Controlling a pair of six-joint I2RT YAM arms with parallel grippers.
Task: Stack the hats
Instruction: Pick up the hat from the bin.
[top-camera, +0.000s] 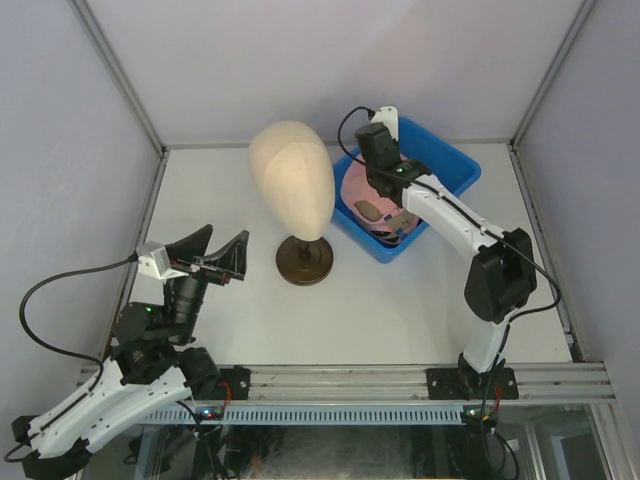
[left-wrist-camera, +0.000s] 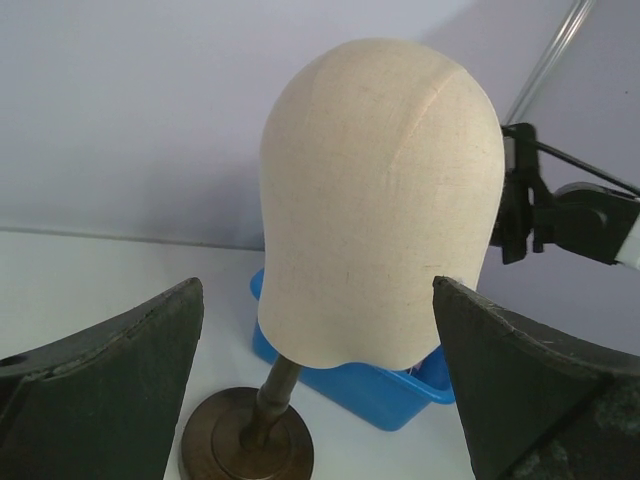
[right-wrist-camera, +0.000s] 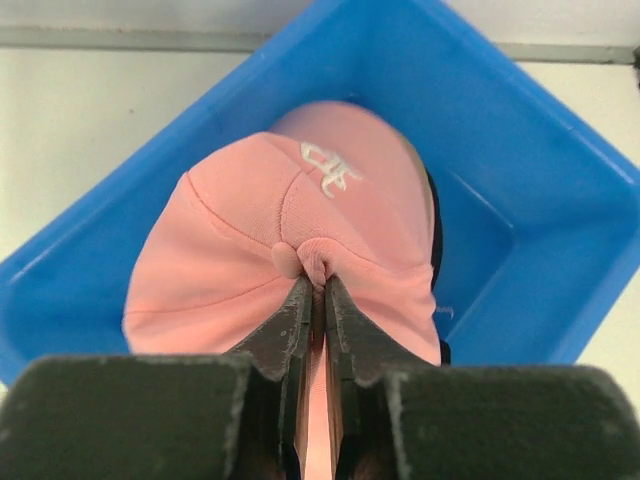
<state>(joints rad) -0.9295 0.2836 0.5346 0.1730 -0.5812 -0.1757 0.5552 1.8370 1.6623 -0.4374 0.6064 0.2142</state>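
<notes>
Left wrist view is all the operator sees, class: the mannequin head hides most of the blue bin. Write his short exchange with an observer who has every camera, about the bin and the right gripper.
Operator: The mannequin head blocks the blue bin. What is inside?
Observer: A pink cap with white embroidery, crown up.
Operator: Where is the right gripper?
Observer: Over the bin, jaws shut on a pinch of the cap's pink fabric beside its top button.
</notes>
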